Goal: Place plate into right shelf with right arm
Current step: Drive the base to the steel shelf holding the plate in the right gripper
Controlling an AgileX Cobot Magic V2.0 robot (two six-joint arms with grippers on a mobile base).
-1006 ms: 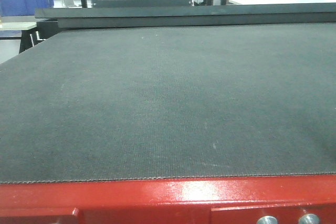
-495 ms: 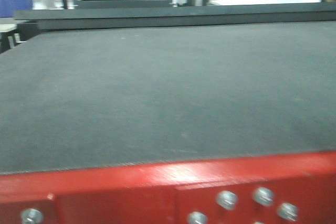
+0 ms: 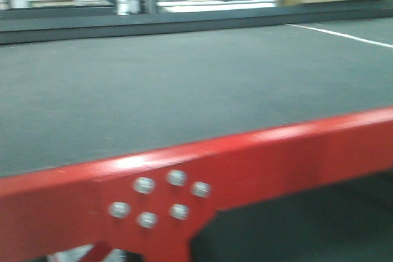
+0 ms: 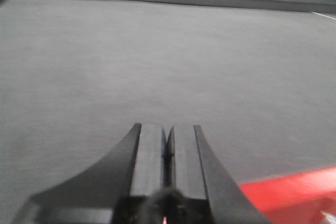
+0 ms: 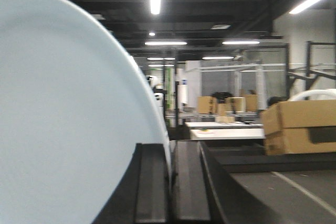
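Observation:
The white plate (image 5: 63,119) fills the left half of the right wrist view, held on edge. My right gripper (image 5: 169,153) is shut on its rim, one black finger on each side of it. My left gripper (image 4: 167,135) is shut with nothing in it, hovering low over the dark grey mat (image 4: 157,61) near the red table edge (image 4: 289,195). Neither gripper nor the plate appears in the front view. The right shelf is out of view.
The red table frame (image 3: 258,157) with several bolts (image 3: 159,197) crosses the front view at a slant, the grey mat (image 3: 184,84) behind it. Cardboard boxes (image 5: 299,127) and white tables (image 5: 226,132) stand beyond, under ceiling lights.
The front view has swung to the right: the red frame now runs diagonally and its bolted joint has moved to the left and up. The background is blurred by the motion.

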